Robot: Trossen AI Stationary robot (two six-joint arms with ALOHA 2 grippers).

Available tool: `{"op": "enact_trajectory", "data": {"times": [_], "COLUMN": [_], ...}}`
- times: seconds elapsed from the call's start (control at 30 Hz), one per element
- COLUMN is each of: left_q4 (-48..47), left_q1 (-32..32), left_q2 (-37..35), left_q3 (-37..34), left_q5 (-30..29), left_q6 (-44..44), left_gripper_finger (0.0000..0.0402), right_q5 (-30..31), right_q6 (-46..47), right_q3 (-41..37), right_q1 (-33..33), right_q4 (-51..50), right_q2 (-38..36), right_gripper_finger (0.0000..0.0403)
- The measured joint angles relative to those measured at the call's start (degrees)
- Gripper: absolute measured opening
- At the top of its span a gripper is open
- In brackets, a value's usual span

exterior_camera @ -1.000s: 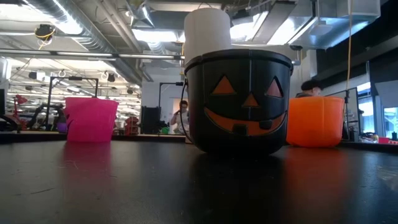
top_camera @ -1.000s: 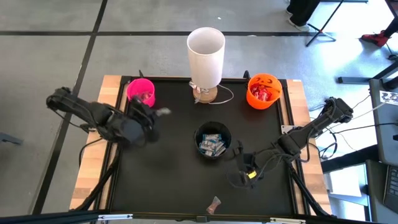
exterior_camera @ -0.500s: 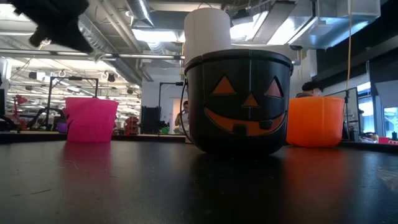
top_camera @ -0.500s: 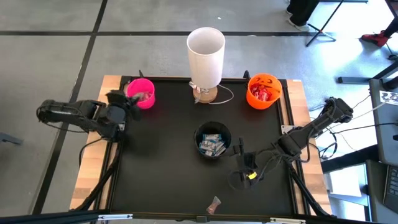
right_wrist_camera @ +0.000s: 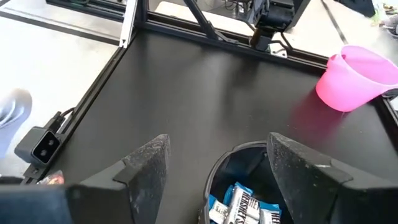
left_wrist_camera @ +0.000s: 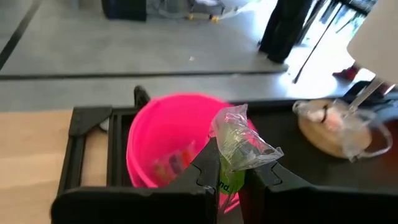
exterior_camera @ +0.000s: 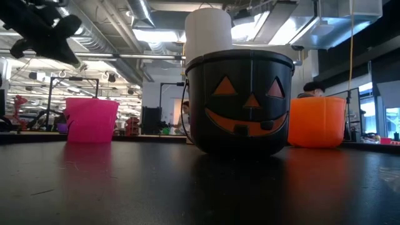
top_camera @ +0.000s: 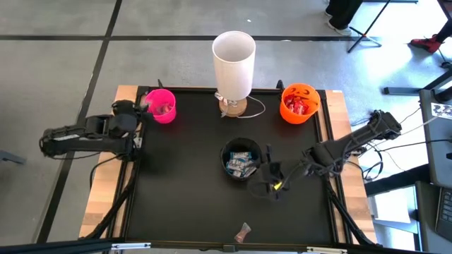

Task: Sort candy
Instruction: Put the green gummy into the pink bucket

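Candy in a crinkly clear-and-green wrapper (left_wrist_camera: 239, 146) is pinched in the left tool (left_wrist_camera: 231, 177), beside the bright pink plastic cup (top_camera: 161, 106) at the bench's (top_camera: 191, 190) far-left corner. Right tool (right_wrist_camera: 214, 168), fingers spread, hovers by the black pumpkin bucket (top_camera: 241, 159) holding blue-and-white mini bars (top_camera: 240, 164).

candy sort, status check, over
Left gripper shut on clear-wrapped candy, at pink cup. Right gripper open above black pumpkin bucket. Nothing in the way.

A white lamp (top_camera: 234, 58) stands between pink cup (top_camera: 161, 105) and orange bucket (top_camera: 299, 103).
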Motion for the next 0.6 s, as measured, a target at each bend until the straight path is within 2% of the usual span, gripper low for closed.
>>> {"op": "enact_trajectory", "data": {"times": [0.23,0.6], "left_q4": [0.8,13.93], "left_q1": [8.22,25.75], "left_q2": [6.81,20.4], "left_q3": [-0.47,-0.47], "left_q5": [7.85,20.36], "left_q6": [0.93,12.78], "left_gripper_finger": [0.0023,0.0032], "right_q5": [-3.46,-5.66], "right_q6": [-1.15,-3.68], "right_q3": [0.0,0.0], "right_q1": [-1.8,-1.78], "right_q4": [0.51,0.68], "right_q2": [0.0,-0.02], "right_gripper_finger": [0.0269,0.0269]}}
